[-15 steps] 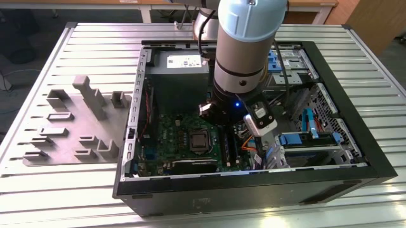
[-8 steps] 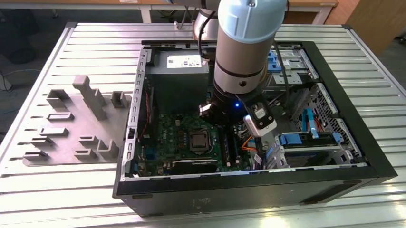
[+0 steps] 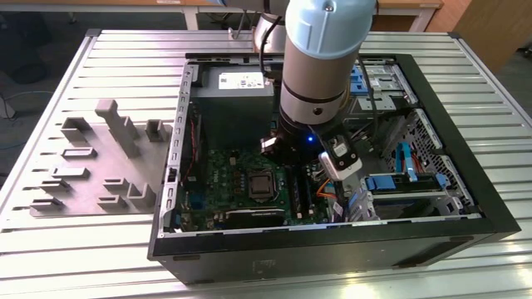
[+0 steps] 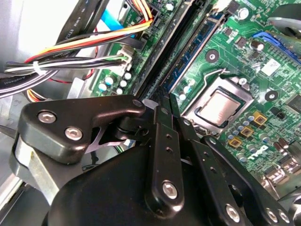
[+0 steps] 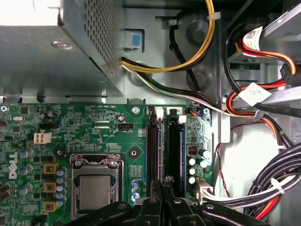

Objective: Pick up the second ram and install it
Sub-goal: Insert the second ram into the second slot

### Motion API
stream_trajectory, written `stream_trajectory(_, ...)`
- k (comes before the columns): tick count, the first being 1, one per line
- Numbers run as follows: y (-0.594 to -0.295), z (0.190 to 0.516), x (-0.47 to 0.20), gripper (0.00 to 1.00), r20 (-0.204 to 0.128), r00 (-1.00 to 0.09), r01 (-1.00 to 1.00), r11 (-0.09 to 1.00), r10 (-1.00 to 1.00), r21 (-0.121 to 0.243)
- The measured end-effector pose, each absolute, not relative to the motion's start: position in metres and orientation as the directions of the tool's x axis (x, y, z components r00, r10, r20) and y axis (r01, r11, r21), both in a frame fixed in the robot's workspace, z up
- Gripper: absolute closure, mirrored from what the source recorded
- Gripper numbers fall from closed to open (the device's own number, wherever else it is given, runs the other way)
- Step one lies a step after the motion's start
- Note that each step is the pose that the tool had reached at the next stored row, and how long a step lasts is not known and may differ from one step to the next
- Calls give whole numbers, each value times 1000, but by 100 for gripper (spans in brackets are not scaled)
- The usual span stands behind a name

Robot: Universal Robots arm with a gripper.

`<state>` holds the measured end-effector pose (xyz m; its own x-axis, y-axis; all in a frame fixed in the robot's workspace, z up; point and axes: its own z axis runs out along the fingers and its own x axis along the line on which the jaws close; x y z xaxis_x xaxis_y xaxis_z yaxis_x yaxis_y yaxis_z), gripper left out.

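The gripper (image 5: 164,181) sits low inside the computer case (image 3: 332,249), and in both wrist views its jaws are drawn almost together, clenched on what I take to be the near part of the second ram (image 4: 197,52). The stick stands on edge, thin edge up, in line with one of the long memory slots. Whether it is pressed fully home I cannot tell. Its long axis runs along that slot, parallel to the neighbouring black slot (image 5: 151,150). The visible end points away from the jaws toward the white latches (image 5: 182,112) and the power supply (image 5: 47,56) beyond. The processor socket (image 5: 95,188) lies to one side of the slots and a cable bundle (image 5: 263,117) lies near on the other. Further out, in the exterior view, the arm (image 3: 320,75) reaches down into the case, with the grey moulded tray (image 3: 91,168) on the table (image 3: 474,62) to the exterior view's left. The main risk, as I judge it, is uneven seating. If the stick sits slightly off the slot's line or tilted, a downward push could leave one end high, flex the board, or jam it against a latch that is not open. The slots are close together, so a jaw could also catch the neighbouring one, and the nearby cables could snag the gripper.
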<state>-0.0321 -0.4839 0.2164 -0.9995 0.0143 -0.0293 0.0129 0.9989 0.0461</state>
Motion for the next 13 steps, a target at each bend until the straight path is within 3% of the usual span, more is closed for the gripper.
stream_trajectory(13, -484, 212, -32, 87, -29, -999, 13, 999, 14, 45)
